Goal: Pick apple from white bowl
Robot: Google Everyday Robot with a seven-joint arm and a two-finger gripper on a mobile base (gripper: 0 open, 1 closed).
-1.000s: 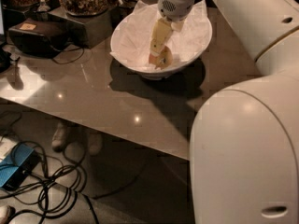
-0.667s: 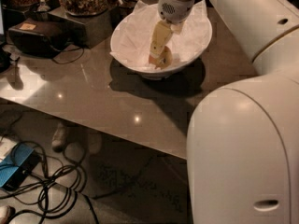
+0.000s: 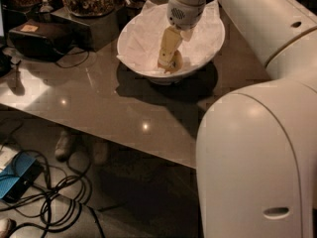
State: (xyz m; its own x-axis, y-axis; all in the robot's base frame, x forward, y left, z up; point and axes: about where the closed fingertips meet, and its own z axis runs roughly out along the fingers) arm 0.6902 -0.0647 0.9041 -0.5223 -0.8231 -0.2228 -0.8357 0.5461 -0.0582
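The hand (image 3: pixel 168 63) is lowered into the white bowl (image 3: pixel 210 43), its tip down near the bowl's 6 o'clock wall. It is open. The apple (image 3: pixel 178 63), seen only as a yellowish round shape, is pressed against the hand's tip on the crumpled napkins (image 3: pixel 143 33). The bowl is carried by the grey counter (image 3: pixel 99 98). At the bowl's 10 o'clock a dark container of brown snacks (image 3: pixel 91 1) is set, and at 9 o'clock a black device (image 3: pixel 39 38). Cables (image 3: pixel 44 195) are strewn on the floor at 7 o'clock.

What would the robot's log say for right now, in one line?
stage: pick | gripper: down inside white bowl | apple: in bowl, at gripper
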